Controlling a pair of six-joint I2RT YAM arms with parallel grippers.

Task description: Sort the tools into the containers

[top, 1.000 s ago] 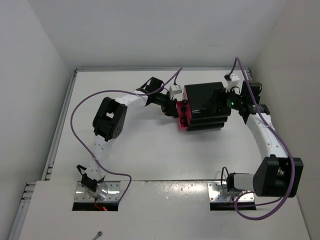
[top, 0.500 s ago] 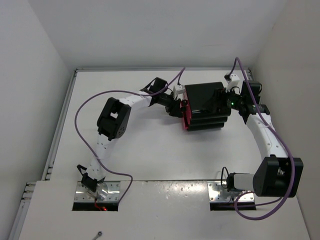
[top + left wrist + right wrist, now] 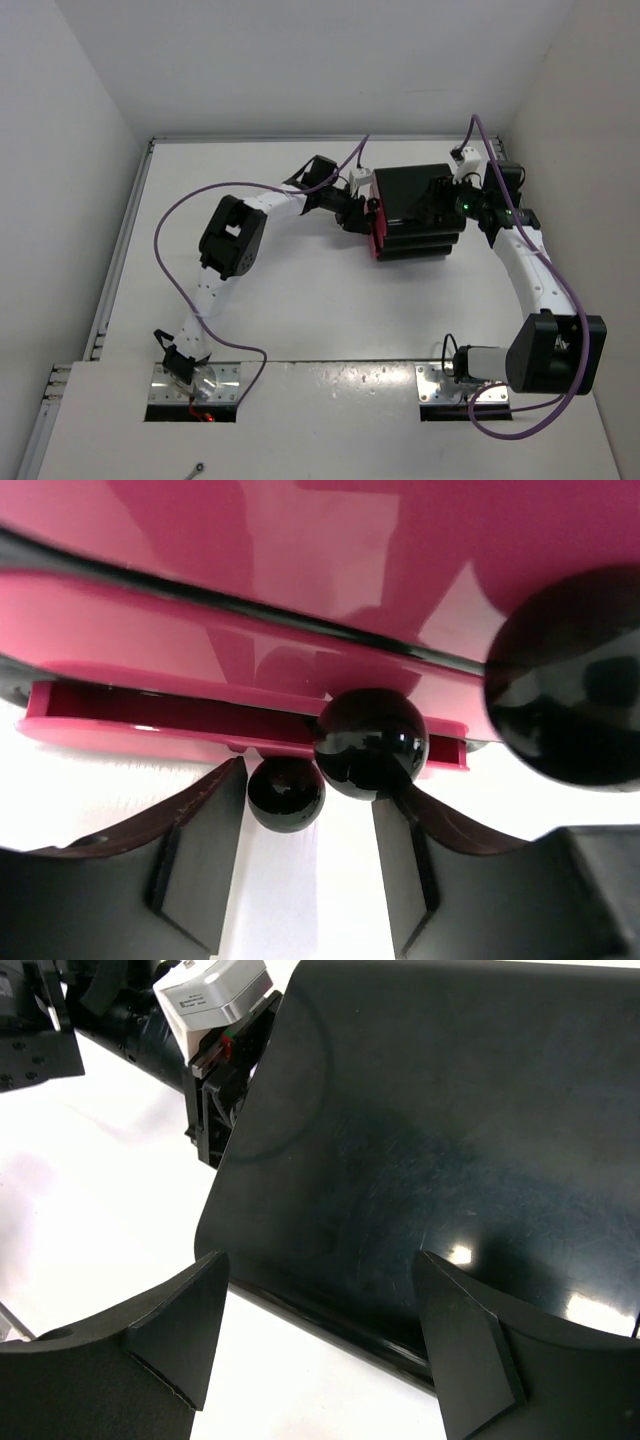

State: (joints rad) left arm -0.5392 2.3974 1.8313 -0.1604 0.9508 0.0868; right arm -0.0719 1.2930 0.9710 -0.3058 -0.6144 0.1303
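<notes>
The containers are magenta-pink drawers (image 3: 378, 236) stacked in a glossy black box (image 3: 412, 196) at the table's far middle. In the left wrist view the drawer fronts (image 3: 300, 610) fill the top, and the lowest one stands a slit ajar. My left gripper (image 3: 363, 214) is open right at the fronts. A small black knob (image 3: 285, 793) sits between its fingertips (image 3: 205, 840), ungripped, and a larger knob (image 3: 370, 742) lies just beyond. My right gripper (image 3: 447, 201) is open at the box's right side, its fingers astride the box's rounded edge (image 3: 330, 1310). The tools are out of view.
White walls close in the table at the back and on both sides. Purple cables loop off both arms. The left arm's white wrist camera (image 3: 215, 995) shows past the box. A small metal piece (image 3: 200, 467) lies at the near edge.
My left gripper has moved right toward the box, and the pink drawer fronts have gone in with it. The box has shifted slightly right. The right arm has stayed put.
</notes>
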